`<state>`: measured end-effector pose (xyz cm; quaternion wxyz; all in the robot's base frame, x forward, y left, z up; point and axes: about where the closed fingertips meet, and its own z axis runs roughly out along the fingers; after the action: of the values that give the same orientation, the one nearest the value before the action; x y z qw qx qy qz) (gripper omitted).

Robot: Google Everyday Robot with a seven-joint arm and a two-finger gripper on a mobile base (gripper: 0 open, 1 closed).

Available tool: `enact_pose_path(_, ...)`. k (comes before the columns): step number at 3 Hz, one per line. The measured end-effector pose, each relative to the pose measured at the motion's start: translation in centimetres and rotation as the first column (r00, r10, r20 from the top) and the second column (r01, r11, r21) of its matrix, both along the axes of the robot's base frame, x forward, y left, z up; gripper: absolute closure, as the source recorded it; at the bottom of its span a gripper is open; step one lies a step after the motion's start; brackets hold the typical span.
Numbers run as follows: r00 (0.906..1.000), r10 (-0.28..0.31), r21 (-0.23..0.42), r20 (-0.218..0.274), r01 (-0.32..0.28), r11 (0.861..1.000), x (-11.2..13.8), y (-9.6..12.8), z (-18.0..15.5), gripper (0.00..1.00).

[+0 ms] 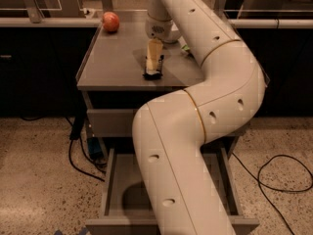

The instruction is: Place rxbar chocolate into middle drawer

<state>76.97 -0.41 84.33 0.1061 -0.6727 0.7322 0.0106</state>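
The rxbar chocolate (148,75) is a small dark bar lying on the grey table top (112,62), near the middle. My gripper (153,62) points down right over it, at or on the bar, which shows only as dark edges around the gripper. My large white arm (215,87) runs from the bottom of the view up over the table. Below the table, a drawer (111,182) stands pulled open, and my arm hides much of its inside.
A red apple (111,21) sits at the table's back left corner. A sliver of something green (186,48) shows beside my arm. A closed drawer front (110,122) sits above the open one. Black cables (281,173) lie on the speckled floor on both sides.
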Motion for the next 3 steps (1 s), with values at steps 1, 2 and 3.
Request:
enact_pose_path(1,0.9997,-0.003,0.011,0.022,0.003,1.0,0.8,0.4,-0.3,0.0)
enact_pose_path(2,0.9995,-0.013,0.016,0.03,0.013,1.0,1.3,0.6,-0.7,0.0)
enact_pose_path(3,0.9972,-0.058,0.009,-0.047,0.058,0.998,0.3,0.4,-2.6,0.0)
